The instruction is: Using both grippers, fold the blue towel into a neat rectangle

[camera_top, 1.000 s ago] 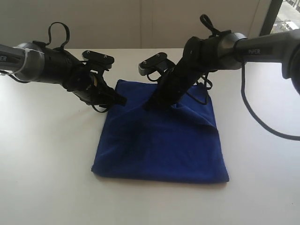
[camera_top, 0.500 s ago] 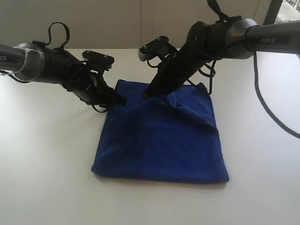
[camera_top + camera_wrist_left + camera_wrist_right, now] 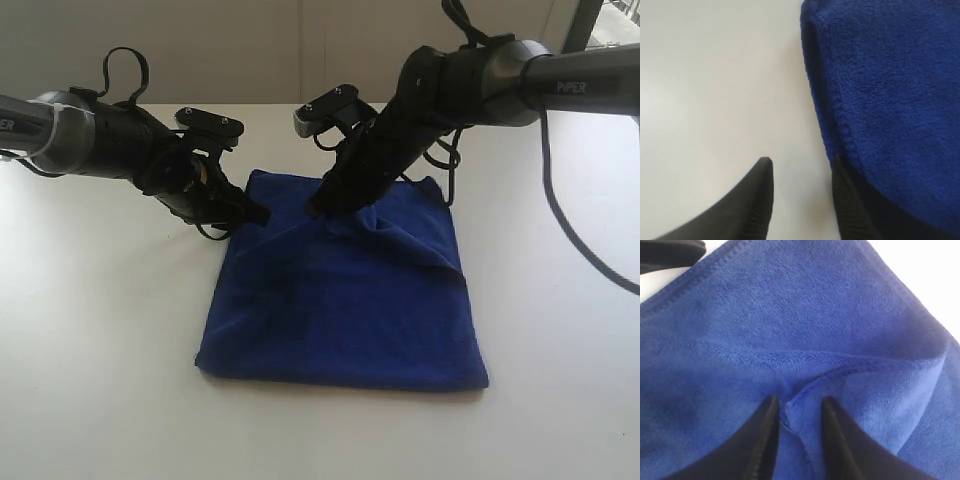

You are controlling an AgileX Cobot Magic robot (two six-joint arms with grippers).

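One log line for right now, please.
blue towel: folded, on table | left gripper: open, at corner | right gripper: open, astride raised crease

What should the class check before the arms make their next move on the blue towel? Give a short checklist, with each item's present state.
1. The blue towel lies on the table with a straight front edge: ok.
2. The left tool is ready to grasp: ok. Its jaws stand apart at the towel's left edge near the far corner, with bare table between them.
3. The right tool has a secure grip: not ok. Its jaws stand apart astride a raised hem ridge.
4. The far half of the towel is smooth: not ok. A crease runs from the right tool toward the right edge.
5. The two arms are apart from each other: ok.
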